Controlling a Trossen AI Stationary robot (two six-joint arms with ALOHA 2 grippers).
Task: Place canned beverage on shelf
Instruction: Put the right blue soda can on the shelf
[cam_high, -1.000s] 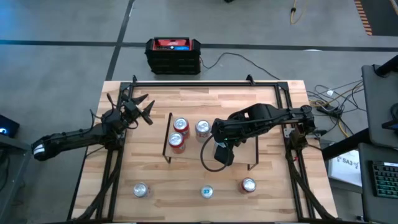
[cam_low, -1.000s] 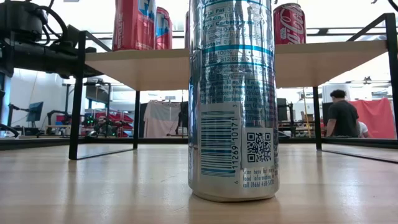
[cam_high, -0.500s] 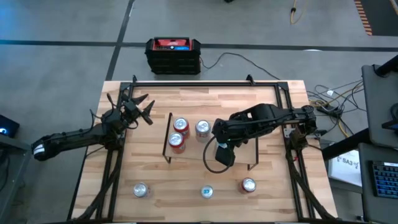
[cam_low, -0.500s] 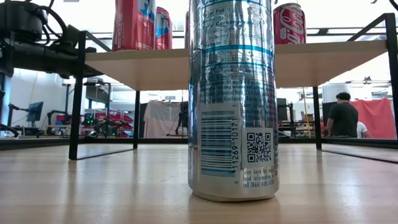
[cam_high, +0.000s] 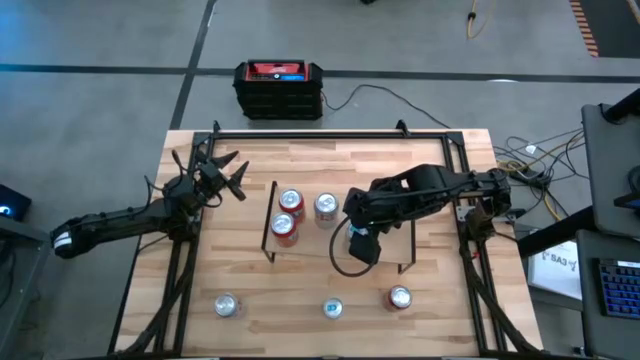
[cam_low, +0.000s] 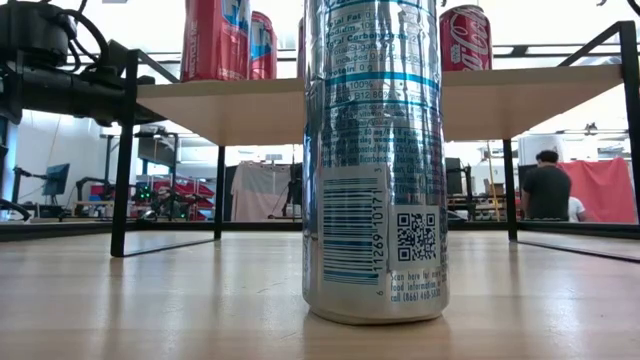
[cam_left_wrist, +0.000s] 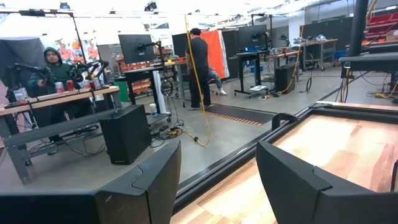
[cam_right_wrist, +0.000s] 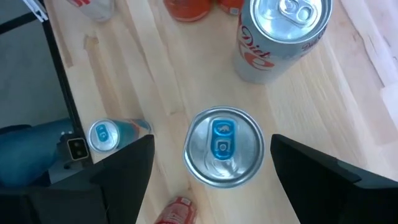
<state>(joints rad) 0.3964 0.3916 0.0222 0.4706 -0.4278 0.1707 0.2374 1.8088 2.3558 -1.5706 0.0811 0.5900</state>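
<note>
Right tool (cam_right_wrist: 208, 163): over the shelf (cam_high: 385, 235), looking straight down. Its fingers stand wide on either side of a silver can (cam_right_wrist: 224, 148) with a blue tab, clear of its sides, gripping nothing.
Silver can: upright on the shelf, just beside a Diet Coke can (cam_right_wrist: 280, 34).
Shelf: mid-counter (cam_high: 330, 160), on black legs. It also carries two red-sided cans (cam_high: 291, 199) (cam_high: 283, 226) (cam_high: 326, 206) towards its left end.
Left tool (cam_high: 228, 172): by the counter's far-left area, well apart from the shelf, fingers parted and empty.
Counter cans: three along the near edge, well apart, a grey one (cam_high: 227, 305), a slim blue-tabbed one (cam_high: 332, 308) and a red one (cam_high: 400, 297).
Low view: the slim can fills the middle, the shelf behind it.
Room: a person stands beyond the counter.
</note>
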